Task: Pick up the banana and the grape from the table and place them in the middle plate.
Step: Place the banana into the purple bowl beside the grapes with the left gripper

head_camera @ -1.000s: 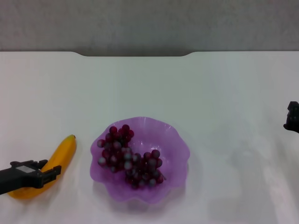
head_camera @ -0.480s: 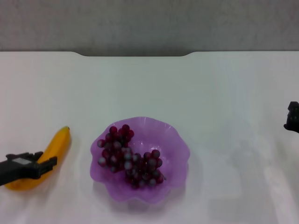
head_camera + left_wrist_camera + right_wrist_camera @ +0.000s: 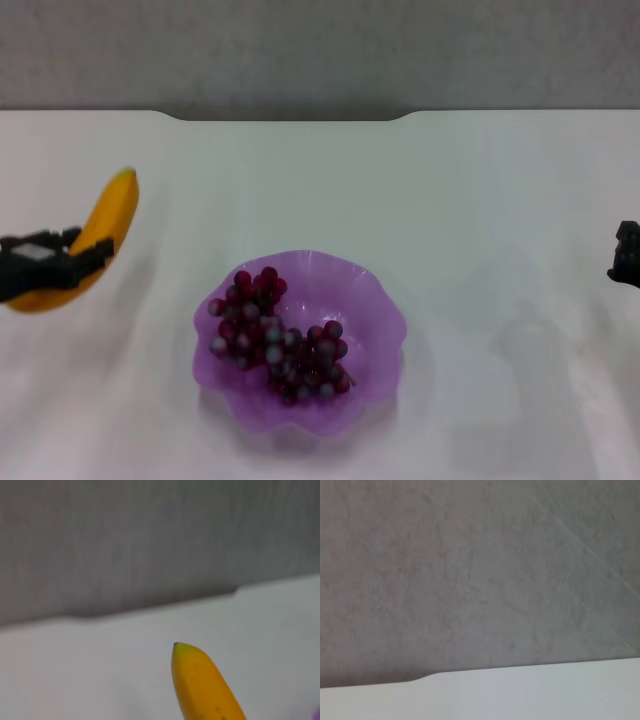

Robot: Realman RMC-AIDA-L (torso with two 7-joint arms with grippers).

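Note:
My left gripper (image 3: 70,258) is shut on the banana (image 3: 108,220) and holds it in the air at the far left, above the white table (image 3: 450,200). The banana's yellow tip also shows in the left wrist view (image 3: 200,680). The grape bunch (image 3: 275,335) lies inside the purple middle plate (image 3: 375,320), which stands to the right of and nearer than the left gripper. My right gripper (image 3: 626,255) is parked at the right edge, away from the plate.
The table's dark notched far edge (image 3: 290,116) runs along the back, with a grey wall (image 3: 470,570) behind it.
My left gripper has lifted the banana off the table and carried it upward. The grapes, the plate and the right arm have not moved.

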